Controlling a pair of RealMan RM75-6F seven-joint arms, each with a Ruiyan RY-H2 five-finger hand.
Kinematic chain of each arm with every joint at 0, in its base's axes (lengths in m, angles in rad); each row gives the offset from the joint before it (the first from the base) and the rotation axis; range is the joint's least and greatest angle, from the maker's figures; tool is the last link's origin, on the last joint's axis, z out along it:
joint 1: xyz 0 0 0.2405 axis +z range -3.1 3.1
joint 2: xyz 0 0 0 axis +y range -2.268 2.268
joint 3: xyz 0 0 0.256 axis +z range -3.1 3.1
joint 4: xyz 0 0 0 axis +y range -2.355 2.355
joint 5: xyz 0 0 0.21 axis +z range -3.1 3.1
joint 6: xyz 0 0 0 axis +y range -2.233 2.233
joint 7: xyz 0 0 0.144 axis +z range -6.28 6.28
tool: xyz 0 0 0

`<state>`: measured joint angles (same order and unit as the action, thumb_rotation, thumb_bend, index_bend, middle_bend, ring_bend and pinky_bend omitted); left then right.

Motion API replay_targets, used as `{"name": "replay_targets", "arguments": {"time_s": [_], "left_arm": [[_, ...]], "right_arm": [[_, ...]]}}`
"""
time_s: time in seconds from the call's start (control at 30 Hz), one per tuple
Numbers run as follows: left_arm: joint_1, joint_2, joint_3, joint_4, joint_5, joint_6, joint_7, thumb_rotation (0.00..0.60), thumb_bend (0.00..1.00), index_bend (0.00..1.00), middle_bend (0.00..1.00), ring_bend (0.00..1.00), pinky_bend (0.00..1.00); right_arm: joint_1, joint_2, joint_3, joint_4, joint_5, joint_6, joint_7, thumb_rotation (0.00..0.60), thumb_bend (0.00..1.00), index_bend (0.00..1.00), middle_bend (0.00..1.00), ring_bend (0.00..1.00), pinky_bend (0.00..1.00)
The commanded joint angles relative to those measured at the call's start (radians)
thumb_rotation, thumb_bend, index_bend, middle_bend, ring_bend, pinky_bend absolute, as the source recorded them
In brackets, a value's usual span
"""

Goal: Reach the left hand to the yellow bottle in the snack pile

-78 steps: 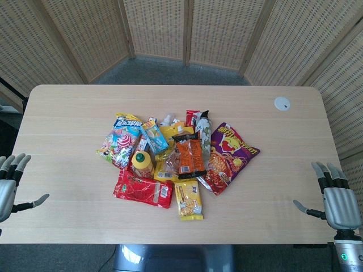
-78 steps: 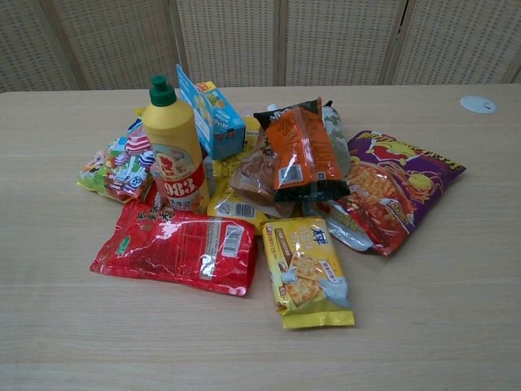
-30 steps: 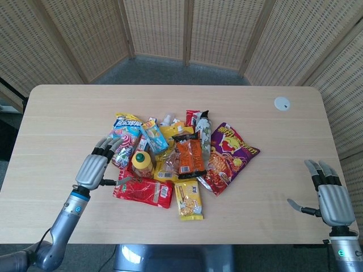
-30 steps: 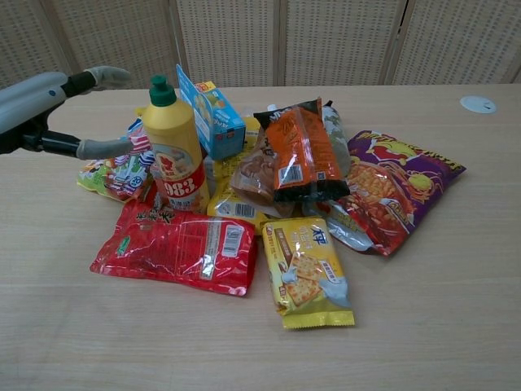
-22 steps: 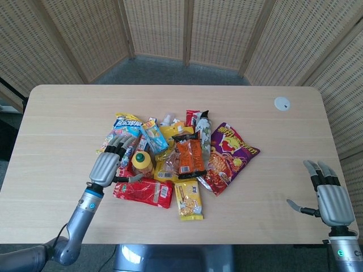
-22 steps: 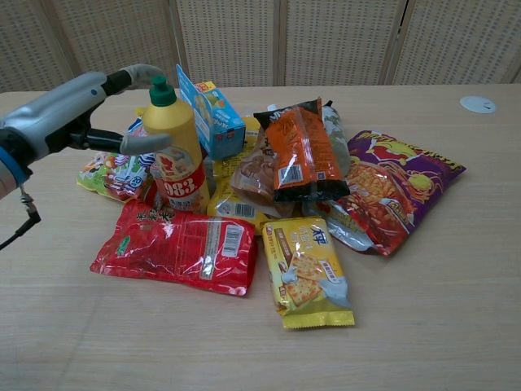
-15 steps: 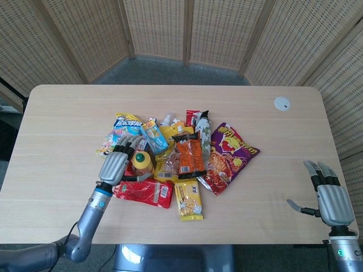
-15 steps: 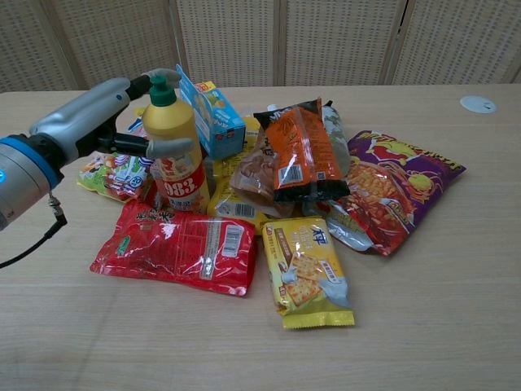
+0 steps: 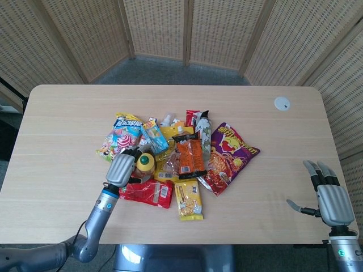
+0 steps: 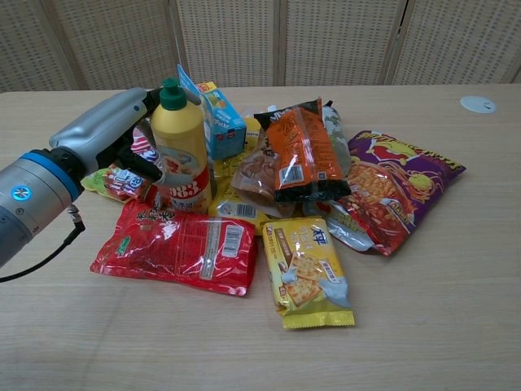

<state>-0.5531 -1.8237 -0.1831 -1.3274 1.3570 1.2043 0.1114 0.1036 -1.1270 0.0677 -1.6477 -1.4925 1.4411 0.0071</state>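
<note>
The left hand has been brought in from the table's left edge and is now wrapped against the yellow bottle, which stands upright with its green cap at the left side of the snack pile, toward the middle of the table. The bottle's label has been turned partly away compared with a moment ago, so contact is judged made and the reach essentially complete. The fingers are curled around the bottle's left flank, thumb across its front; how firm the hold is cannot be told. The red packet lies just below, untouched. Well apart, near the right edge, the right hand is held spread and empty.
</note>
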Motion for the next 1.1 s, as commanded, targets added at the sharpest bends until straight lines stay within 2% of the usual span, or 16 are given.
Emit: {"name": "replay_targets", "arguments": {"time_s": [0.03, 0.13, 0.27, 0.5, 0.7, 0.9, 1.1], "left_arm": [[0.004, -0.023, -0.005, 0.024, 0.008, 0.029, 0.007, 0.6, 0.07, 0.6, 0.61, 0.59, 0.6], [0.011, -0.029, -0.006, 0.029, 0.017, 0.053, 0.008, 0.6, 0.07, 0.66, 0.67, 0.63, 0.63], [0.019, -0.018, -0.014, 0.015, 0.027, 0.083, 0.002, 0.6, 0.08, 0.7, 0.71, 0.66, 0.66], [0.029, 0.048, -0.037, -0.06, 0.055, 0.134, 0.004, 0.6, 0.08, 0.7, 0.71, 0.67, 0.66], [0.032, 0.127, -0.072, -0.173, 0.069, 0.164, 0.016, 0.6, 0.08, 0.7, 0.71, 0.67, 0.66], [0.025, 0.244, -0.14, -0.358, 0.071, 0.185, 0.077, 0.6, 0.08, 0.7, 0.71, 0.67, 0.66], [0.008, 0.381, -0.244, -0.548, 0.024, 0.181, 0.172, 0.6, 0.08, 0.7, 0.71, 0.67, 0.66]], "right_arm": [[0.0, 0.0, -0.001, 0.001, 0.0, -0.001, 0.003, 0.408, 0.0, 0.0, 0.0, 0.0, 0.0], [0.0, 0.001, -0.001, 0.001, -0.002, 0.0, 0.005, 0.406, 0.0, 0.0, 0.0, 0.0, 0.0], [0.0, 0.001, -0.002, 0.001, -0.003, 0.001, 0.006, 0.409, 0.0, 0.0, 0.0, 0.0, 0.0], [0.002, -0.003, -0.006, -0.002, -0.008, -0.001, -0.006, 0.407, 0.0, 0.0, 0.0, 0.0, 0.0], [0.002, -0.007, -0.01, -0.007, -0.017, 0.002, -0.018, 0.404, 0.0, 0.0, 0.0, 0.0, 0.0], [0.004, -0.011, -0.013, -0.009, -0.023, 0.0, -0.025, 0.408, 0.0, 0.0, 0.0, 0.0, 0.0], [0.008, -0.012, -0.012, -0.012, -0.024, -0.004, -0.023, 0.408, 0.0, 0.0, 0.0, 0.0, 0.0]]}}
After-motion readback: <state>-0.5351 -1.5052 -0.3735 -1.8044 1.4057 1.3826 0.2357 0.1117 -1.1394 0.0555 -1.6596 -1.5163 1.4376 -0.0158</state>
